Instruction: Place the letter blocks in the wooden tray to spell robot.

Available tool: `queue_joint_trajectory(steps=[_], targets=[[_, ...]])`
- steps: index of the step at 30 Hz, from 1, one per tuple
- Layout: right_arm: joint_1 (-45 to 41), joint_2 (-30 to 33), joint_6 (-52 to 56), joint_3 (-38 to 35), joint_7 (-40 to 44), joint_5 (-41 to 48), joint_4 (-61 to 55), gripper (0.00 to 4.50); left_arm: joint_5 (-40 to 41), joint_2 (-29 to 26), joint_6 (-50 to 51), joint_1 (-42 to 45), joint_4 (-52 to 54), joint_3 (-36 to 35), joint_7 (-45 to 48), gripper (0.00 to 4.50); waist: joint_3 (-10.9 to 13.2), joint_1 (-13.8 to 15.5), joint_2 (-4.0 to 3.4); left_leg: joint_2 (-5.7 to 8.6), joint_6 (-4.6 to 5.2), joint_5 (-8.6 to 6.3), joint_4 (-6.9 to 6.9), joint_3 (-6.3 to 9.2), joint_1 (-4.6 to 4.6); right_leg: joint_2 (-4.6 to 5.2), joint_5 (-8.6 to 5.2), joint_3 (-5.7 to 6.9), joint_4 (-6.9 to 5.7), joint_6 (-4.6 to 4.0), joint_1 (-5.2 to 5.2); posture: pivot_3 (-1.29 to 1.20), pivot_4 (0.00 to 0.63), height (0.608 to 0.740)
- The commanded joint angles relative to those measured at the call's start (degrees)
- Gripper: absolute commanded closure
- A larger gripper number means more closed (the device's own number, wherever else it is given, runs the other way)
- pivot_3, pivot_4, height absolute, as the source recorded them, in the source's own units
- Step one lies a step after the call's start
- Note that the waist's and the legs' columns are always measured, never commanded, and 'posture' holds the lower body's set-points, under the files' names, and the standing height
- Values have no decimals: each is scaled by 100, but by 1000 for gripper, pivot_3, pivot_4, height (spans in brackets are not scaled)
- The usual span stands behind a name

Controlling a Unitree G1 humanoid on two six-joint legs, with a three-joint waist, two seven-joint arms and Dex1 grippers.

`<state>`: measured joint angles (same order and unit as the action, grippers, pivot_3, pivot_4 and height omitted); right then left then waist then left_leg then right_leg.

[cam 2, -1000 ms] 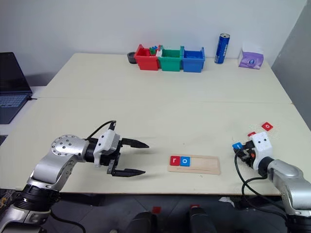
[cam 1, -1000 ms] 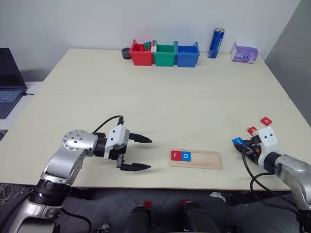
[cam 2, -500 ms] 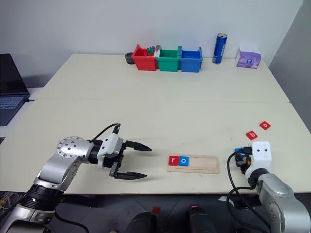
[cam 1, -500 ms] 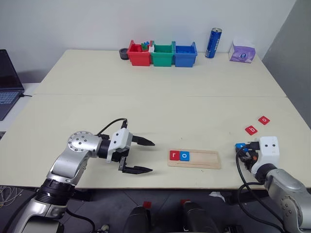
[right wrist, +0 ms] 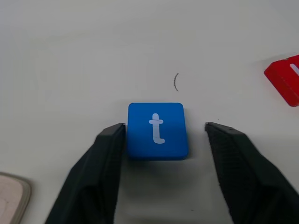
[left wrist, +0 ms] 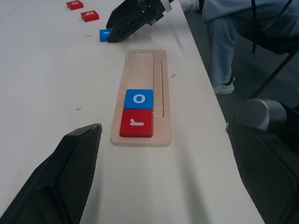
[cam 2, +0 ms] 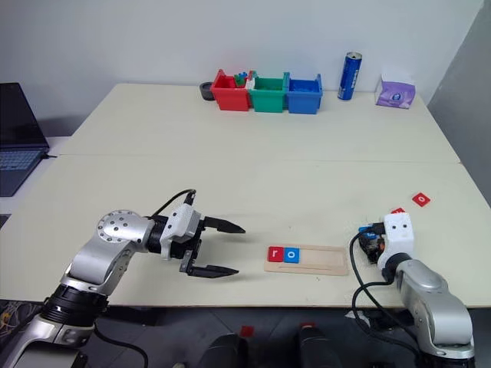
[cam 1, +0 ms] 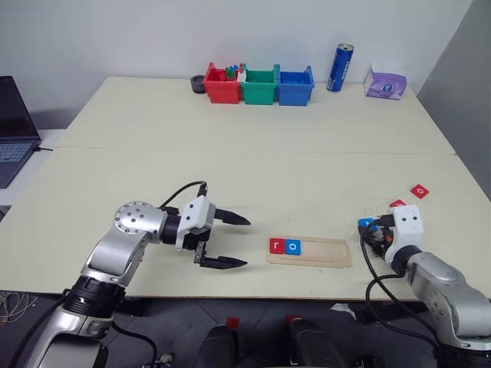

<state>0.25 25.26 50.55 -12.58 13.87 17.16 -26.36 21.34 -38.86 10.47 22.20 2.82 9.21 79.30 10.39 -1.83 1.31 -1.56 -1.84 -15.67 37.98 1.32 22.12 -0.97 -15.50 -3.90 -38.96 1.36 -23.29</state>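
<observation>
A: Two letter blocks sit at one end of the wooden tray (left wrist: 142, 95), a red "r" (left wrist: 136, 123) and a blue "o" (left wrist: 138, 99), touching each other; the remaining recess is bare. Which step is in hand?

B: By my reading, the sorting of the third letter. The right end effector (right wrist: 161, 135) rests low over the table (cam 1: 230, 169) with a blue "t" block (right wrist: 157, 129) between its fingers. One finger (right wrist: 100, 163) touches the block's edge; the other stands apart from it, so the jaws are parted and nothing is gripped. "t" belongs last, so the red "b" block (left wrist: 89, 16), just beyond this end effector, would seem due next.

A: And the left end effector (cam 1: 223, 241)?

B: Spread wide and empty, hanging above the table, the tray just ahead of its fingertips.

A: What does the next move call for?

B: Probably either a firm pinch on the "t" or a shift to the "b"; the final red block (left wrist: 74, 4) lies further off. Any tile must then be lowered flat into the recess, snug against the "o".

A: Materials?

B: Tiles: flat, square, round-cornered, smooth, white lowercase letters. Tray: pale wood, long, shallow, rounded corners, with a thin groove beside the recess. Fingers: black, finely textured. Table: matte cream.
</observation>
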Motion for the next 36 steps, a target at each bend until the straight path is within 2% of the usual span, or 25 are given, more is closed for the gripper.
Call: queue_joint_trajectory(steps=[1, 2, 7, 10, 13, 18, 25, 28, 35, 36], targets=[[-185, 277, 33, -331, 218, 196, -464, 220, 74, 68, 111, 76, 327, -32, -172, 0, 0, -1, 0, 0, 0, 0, 0, 0, 0, 0, 0, 0, -1, 0, 0, 0, 150, 740], [-228, 323, 60, -377, 242, 231, -506, 49, 76, 85, 133, 62, 360, -37, -213, 0, 0, -2, 0, 0, 0, 0, 0, 1, -1, -1, 0, 0, -1, 0, 0, 0, 150, 740], [-840, 777, -20, -575, 411, 192, 195, 49, 1, 162, 349, 116, 518, 35, -442, 0, 0, -14, 1, 2, 0, 0, 1, -4, -7, -3, 1, 1, -4, 0, 1, 0, 150, 740], [-1488, 1470, -126, -285, 890, -20, 1496, 49, -87, 324, 603, 362, 564, 170, -695, 0, 2, -6, 2, 5, 0, 0, 3, -3, -6, -3, 1, 1, -2, 0, 3, 0, 150, 740], [-1929, 1805, -374, -59, 1182, -159, 2402, 49, -118, 397, 709, 419, 606, 225, -794, 0, 2, 0, 2, 12, 1, 0, 2, -11, -6, 1, 2, 3, 1, 2, 2, 0, 150, 740], [-2370, 2157, -627, 218, 1765, -271, 3538, 49, -142, 419, 712, 388, 678, 294, -826, 0, 2, -3, 2, 9, 2, 0, -5, -7, -4, -2, 16, -7, 1, -24, 0, 0, 150, 740], [-2656, 2321, -637, 515, 2330, -336, 4315, 49, -162, 459, 650, 325, 707, 367, -861, 0, 2, -5, 2, 6, 2, 0, -1, -7, -3, -1, 13, -4, -1, -19, -1, 0, 150, 740], [-2673, 2308, -573, 569, 2462, -326, 4445, 596, -164, 464, 589, 309, 678, 385, -854, 0, 2, -5, 2, 6, 2, 0, 0, -9, -5, -1, 11, -4, -1, -15, -1, 0, 150, 740], [-2694, 2298, -634, 574, 2506, -388, 4599, 3053, -192, 479, 495, 295, 614, 407, -823, 0, 2, -3, 2, 5, 2, 0, 2, -7, -5, 0, 12, -3, -1, -16, 1, 0, 150, 740], [-2667, 2314, -611, 563, 2504, -382, 4552, 3048, -196, 480, 489, 294, 607, 407, -818, 0, 2, -3, 2, 4, 2, 0, 2, -7, -5, 0, 12, -3, -1, -16, 1, 0, 150, 740]])
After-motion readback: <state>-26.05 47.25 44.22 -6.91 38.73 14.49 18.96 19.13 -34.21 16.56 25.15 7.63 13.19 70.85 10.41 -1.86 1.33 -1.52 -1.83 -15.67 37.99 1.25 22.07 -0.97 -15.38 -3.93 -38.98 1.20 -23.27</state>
